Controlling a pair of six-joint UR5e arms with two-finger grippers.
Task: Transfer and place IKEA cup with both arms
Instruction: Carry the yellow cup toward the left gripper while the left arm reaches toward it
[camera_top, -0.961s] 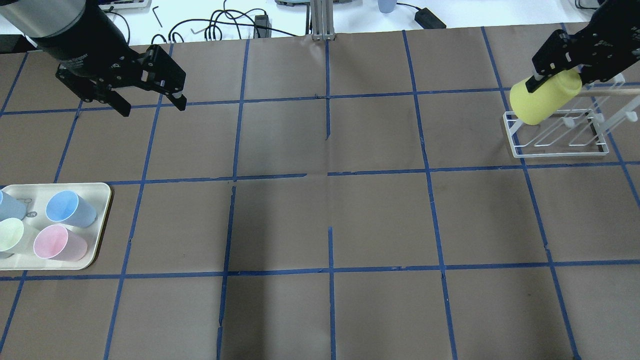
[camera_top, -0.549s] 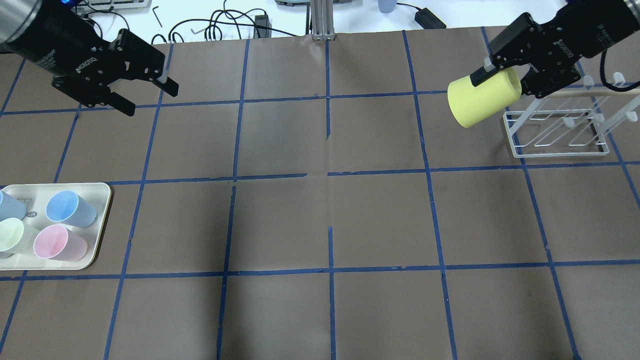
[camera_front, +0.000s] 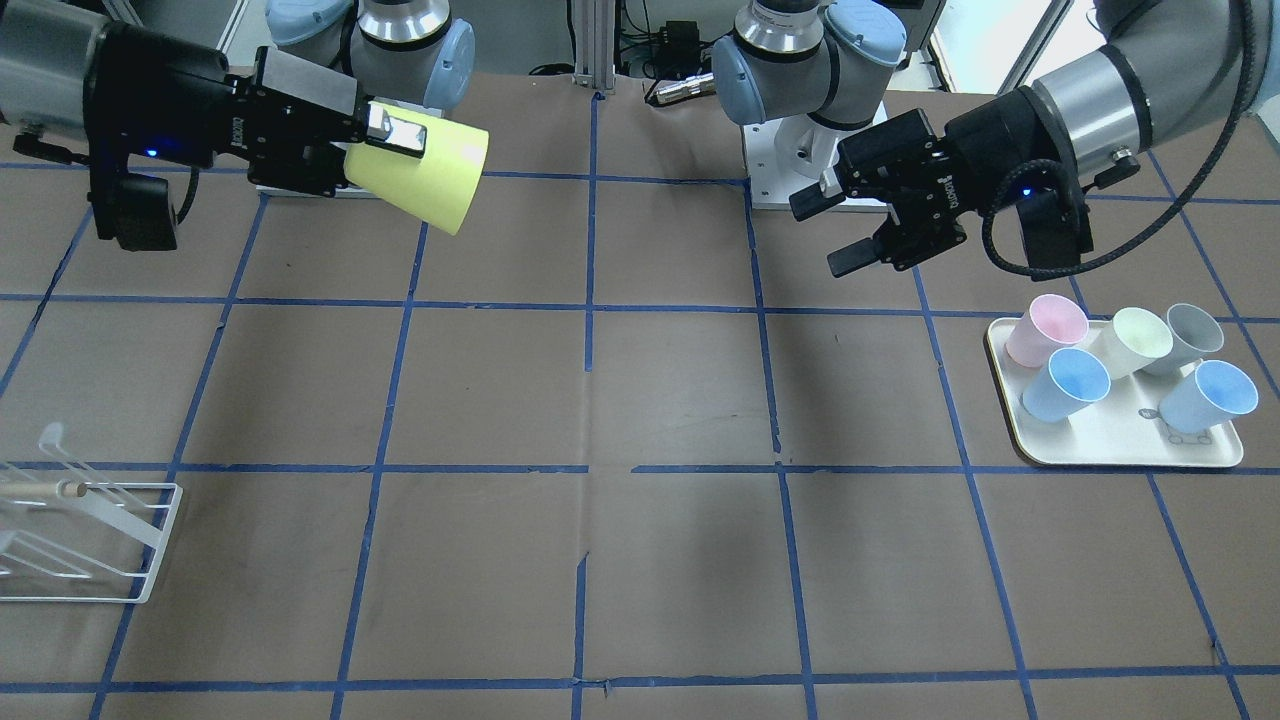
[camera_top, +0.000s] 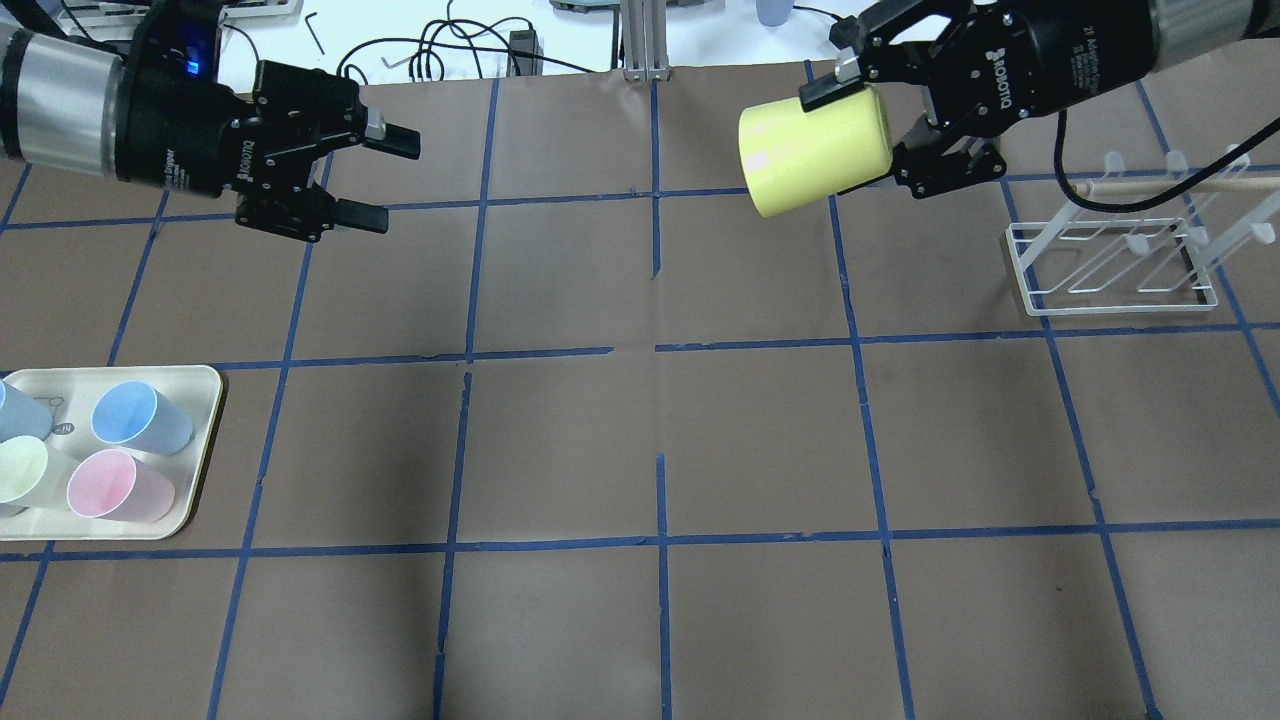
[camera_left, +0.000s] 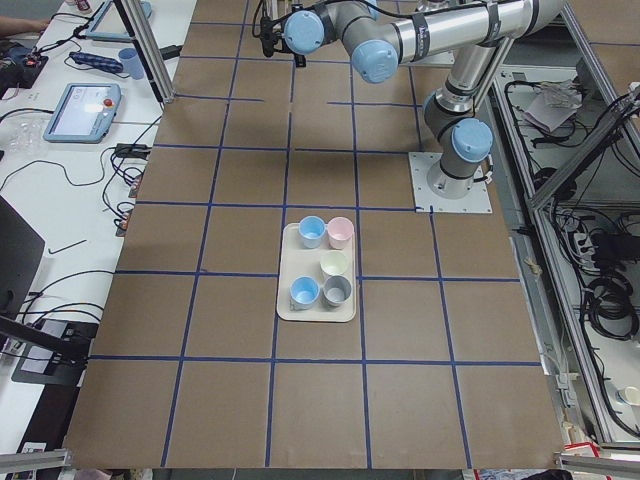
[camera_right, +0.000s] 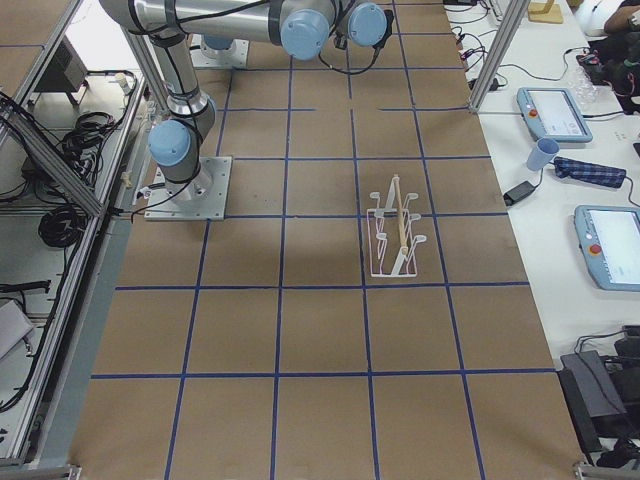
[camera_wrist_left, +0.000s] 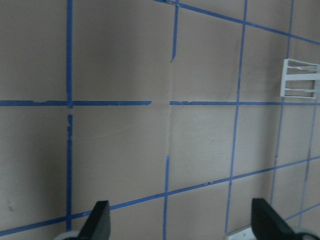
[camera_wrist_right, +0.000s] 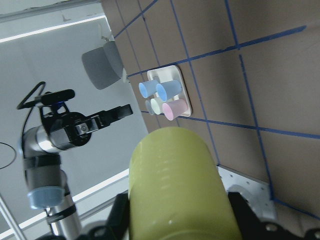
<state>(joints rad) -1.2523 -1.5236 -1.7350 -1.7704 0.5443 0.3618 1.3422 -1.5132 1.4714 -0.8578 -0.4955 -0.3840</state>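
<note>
Right end effector (camera_top: 850, 128) is clenched on the IKEA cup (camera_top: 812, 150). It holds the cup sideways in the air at about 1 o'clock in the overhead view, wider end toward 9 o'clock. Left end effector (camera_top: 388, 178) hangs released at about 10 o'clock, fingers spread and aimed toward 3 o'clock, facing the cup but well apart from it. Beneath both lies the counter (camera_top: 640, 450), covered in brown paper with a blue tape grid. The left arm (camera_top: 60, 115) comes in from 10 o'clock and the right arm (camera_top: 1200, 25) from 2 o'clock. A white wire rack (camera_top: 1120, 307) with a wooden rod stands between 2 and 3 o'clock. A cream tray (camera_front: 1120, 445) sits at about 9 o'clock, carrying five small cups: pink (camera_front: 1047, 328), pale yellow (camera_front: 1135, 340), grey (camera_front: 1190, 335) and two light blue (camera_front: 1070, 385) (camera_front: 1210, 395).
</note>
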